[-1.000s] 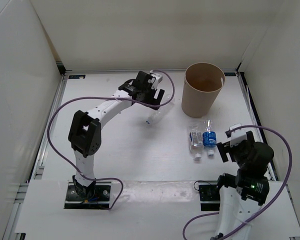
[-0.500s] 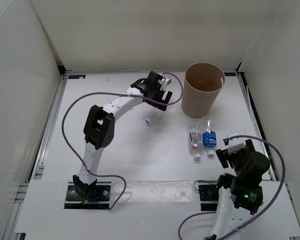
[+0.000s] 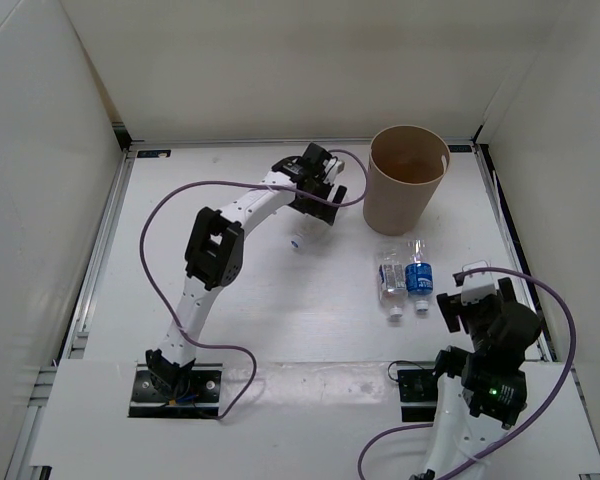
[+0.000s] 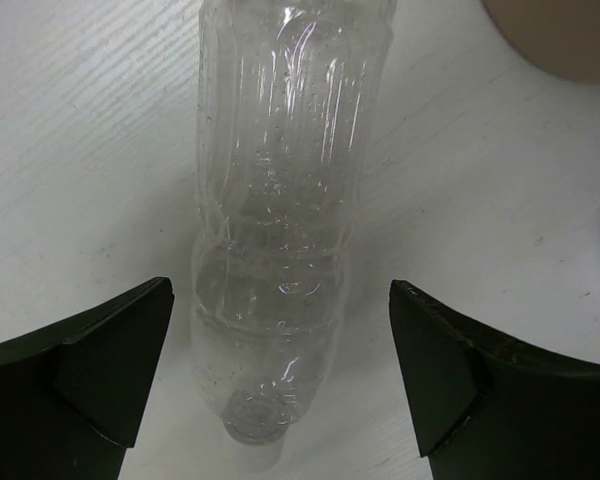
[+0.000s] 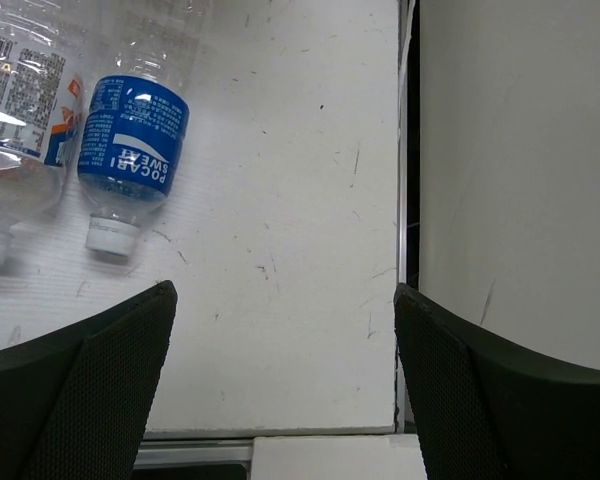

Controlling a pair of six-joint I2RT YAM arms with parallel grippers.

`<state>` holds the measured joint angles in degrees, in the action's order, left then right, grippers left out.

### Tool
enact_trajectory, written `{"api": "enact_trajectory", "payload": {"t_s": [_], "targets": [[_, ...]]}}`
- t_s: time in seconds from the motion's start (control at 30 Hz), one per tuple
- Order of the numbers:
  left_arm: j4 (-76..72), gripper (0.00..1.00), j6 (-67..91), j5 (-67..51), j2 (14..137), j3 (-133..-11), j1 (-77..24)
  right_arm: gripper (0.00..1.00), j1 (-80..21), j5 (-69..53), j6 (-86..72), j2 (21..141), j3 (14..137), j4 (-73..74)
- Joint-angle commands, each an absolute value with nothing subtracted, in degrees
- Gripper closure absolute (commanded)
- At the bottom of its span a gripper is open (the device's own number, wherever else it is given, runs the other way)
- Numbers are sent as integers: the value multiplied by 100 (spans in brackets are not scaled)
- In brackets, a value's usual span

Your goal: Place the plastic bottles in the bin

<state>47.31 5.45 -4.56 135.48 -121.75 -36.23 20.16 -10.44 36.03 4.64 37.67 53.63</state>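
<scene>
Left gripper (image 4: pixel 280 292) has swung over the long bottle (image 4: pixel 285 150), spread wide, nothing held (right gripper (image 5: pixel 285 290) gapes empty too); grasp next.

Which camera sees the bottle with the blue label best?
The right wrist view: the blue-label bottle is close, with its lettering clear. The top view shows it small. The left wrist view misses it.
</scene>
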Motion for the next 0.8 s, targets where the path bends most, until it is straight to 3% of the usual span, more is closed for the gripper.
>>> {"api": "enact_trajectory", "payload": {"t_s": [0.0, 0.17, 0.3, 0.43, 0.77], "targets": [[4948, 2, 694, -536, 13535, -12401, -3630, 10, 1978, -852, 3480, 554, 3867, 5054], [5167, 8, 940, -580, 13719, -12463, -3533, 10, 1978, -932, 3639, 580, 3797, 4808], [5247, 26, 1274, -887, 13790, -12463, -3305, 10, 1978, -862, 3656, 694, 3727, 4370], [5037, 36, 1318, -598, 13336, -12314, -3235, 10, 2004, -624, 3472, 957, 3604, 3702], [3526, 38, 1178, 509, 11971, -12690, -3059, 10, 2048, -834, 2909, 1670, 3735, 3516]]}}
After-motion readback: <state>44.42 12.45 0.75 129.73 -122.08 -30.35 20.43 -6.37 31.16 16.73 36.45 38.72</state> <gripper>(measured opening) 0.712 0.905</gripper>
